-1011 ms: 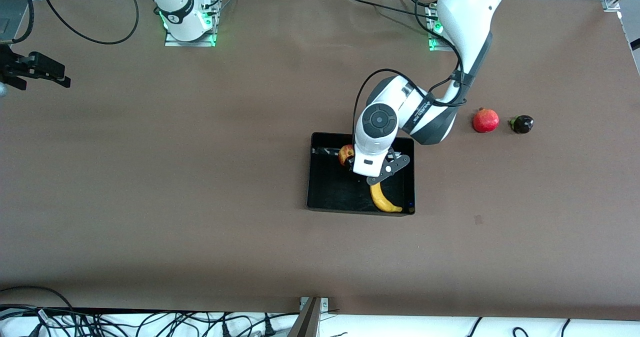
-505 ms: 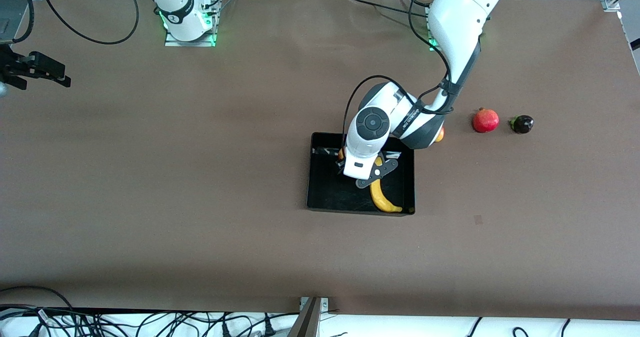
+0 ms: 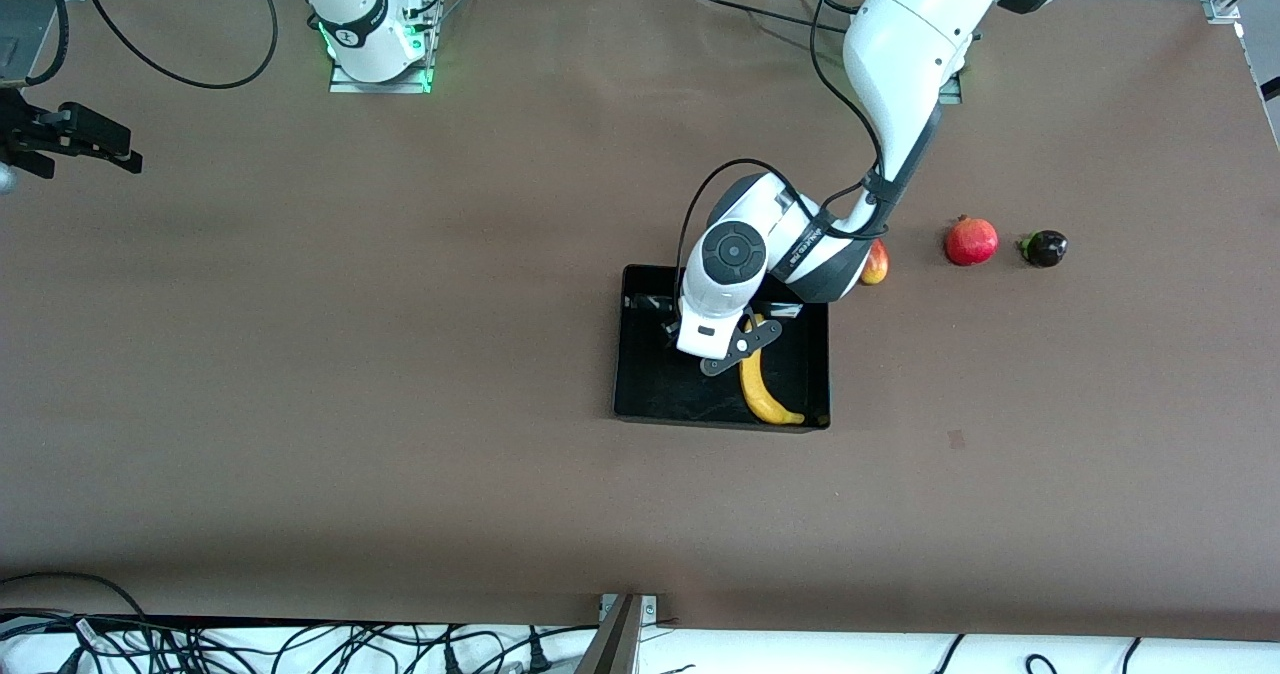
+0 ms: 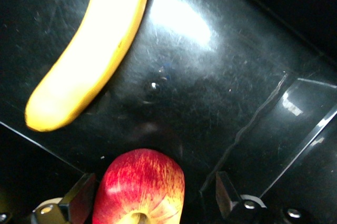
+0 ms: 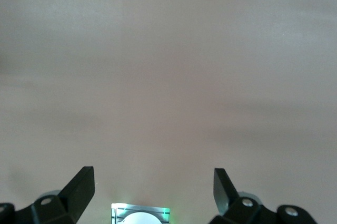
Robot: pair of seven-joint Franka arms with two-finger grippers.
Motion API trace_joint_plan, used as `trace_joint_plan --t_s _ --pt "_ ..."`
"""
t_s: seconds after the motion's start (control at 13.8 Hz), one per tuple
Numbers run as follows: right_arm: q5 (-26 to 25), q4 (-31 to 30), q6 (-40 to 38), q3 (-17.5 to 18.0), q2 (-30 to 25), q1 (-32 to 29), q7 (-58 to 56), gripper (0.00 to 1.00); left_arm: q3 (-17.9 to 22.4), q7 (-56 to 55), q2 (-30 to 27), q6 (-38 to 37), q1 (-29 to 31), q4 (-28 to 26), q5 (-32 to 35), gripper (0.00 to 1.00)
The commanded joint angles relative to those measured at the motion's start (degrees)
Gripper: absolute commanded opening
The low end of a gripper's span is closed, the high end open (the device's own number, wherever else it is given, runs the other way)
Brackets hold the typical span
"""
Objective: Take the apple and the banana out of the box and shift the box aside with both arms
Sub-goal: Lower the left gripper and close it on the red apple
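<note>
Apple grab looks iffy, fingers not seated yet

Left gripper [image 4: 152,200] is down inside the box [image 3: 640,394], jaws spread wide with the apple [image 4: 139,187] sitting between them. In the left wrist view the apple sits closer to one finger than the other, and nothing is pinching it yet. If the jaws shut from that offset, the closer finger probably hits first and shoves the round fruit sideways; it could roll off across the glossy box floor instead of getting caught.

Banana [image 3: 765,394] lies in the box too, on the side nearer the front camera than the apple, with its end not far from the apple in the wrist view. A skidding apple could bump it. The box wall is also close by the gripper, so a finger clipping it could drag the whole box.

Outside the box, toward the left arm's end of the table, sit a mango [image 3: 875,262], a pomegranate [image 3: 971,241] and a dark fruit [image 3: 1043,248]. Wherever the apple gets dropped, it shouldn't land among those.

Right gripper [image 5: 152,190] waits well away from the box over bare table [image 3: 300,404], fingers spread, holding nothing.
</note>
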Motion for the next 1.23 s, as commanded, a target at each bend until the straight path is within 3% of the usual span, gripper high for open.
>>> trace_joint_plan --t_s 0.0,0.22,0.29,0.51,0.58,0.65,0.87,1.16 --pt "0.4 0.6 -1.0 -0.1 -0.1 -0.1 -0.4 1.0 -0.1 -0.6 0.0 1.2 -0.2 -1.7 -0.6 1.0" --pt "0.4 0.6 -0.8 -0.1 0.0 -0.2 -0.4 1.0 -0.4 -0.7 0.1 4.0 -0.2 -3.8 -0.4 1.0" --pt "0.4 0.6 -0.4 -0.1 0.0 -0.1 -0.3 1.0 -0.4 -0.8 0.4 4.2 -0.2 -4.0 -0.4 0.96" --pt "0.4 0.6 -0.1 -0.1 0.2 -0.2 -0.3 1.0 -0.4 -1.0 0.5 4.2 -0.1 -3.9 -0.3 0.25" --pt "0.4 0.6 0.3 -0.1 0.3 -0.2 -0.3 1.0 -0.4 -0.9 0.5 4.2 -0.1 -3.9 -0.3 0.07" --pt "0.4 0.6 0.5 -0.1 0.6 -0.2 -0.3 1.0 -0.5 -0.6 0.4 4.1 0.0 -3.9 -0.3 0.0" --pt "0.4 0.6 1.4 -0.2 0.9 -0.2 -0.3 1.0 -0.8 0.1 -1.6 2.2 1.0 -3.4 0.0 0.0" --pt "0.3 0.6 3.7 -0.2 1.5 -0.2 -0.3 1.0 -1.4 3.0 -6.4 -9.3 4.6 0.1 -0.6 0.0"
